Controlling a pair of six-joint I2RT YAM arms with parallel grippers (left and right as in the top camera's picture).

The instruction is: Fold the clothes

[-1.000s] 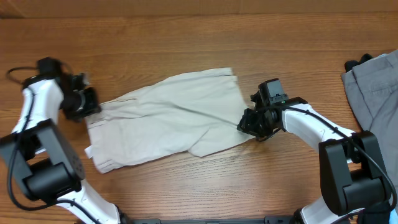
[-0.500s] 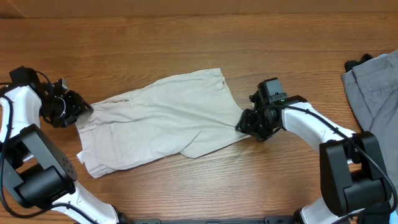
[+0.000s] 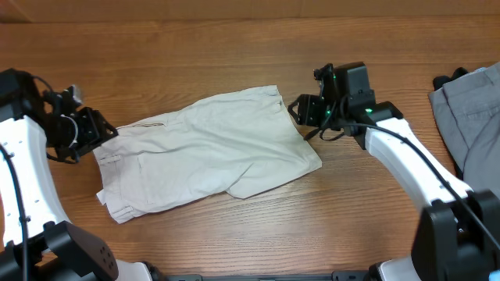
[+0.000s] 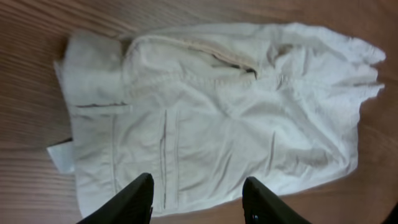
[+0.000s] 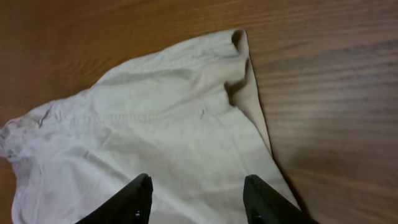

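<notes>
The clothes, cream shorts [image 3: 207, 148], lie flat and lengthwise on the wooden table, waistband to the left and legs to the right, with one leg lapped over the other. My left gripper [image 3: 98, 133] hovers open at the waistband end with nothing in it. The left wrist view shows the shorts [image 4: 217, 112] spread beyond its parted fingers [image 4: 198, 180]. My right gripper [image 3: 301, 109] is open just off the far right corner of the leg hem. In the right wrist view the shorts [image 5: 155, 124] fill the space under its empty gripper [image 5: 198, 179].
A grey garment [image 3: 473, 109] lies at the table's right edge, with a small black item [image 3: 445, 78] at its far corner. Bare wood [image 3: 234, 47] surrounds the shorts.
Both grippers opened and let go of the shorts. The left one drew back to the left. The right one rose off the hem and moved toward the far side. The shorts slid slightly left.
</notes>
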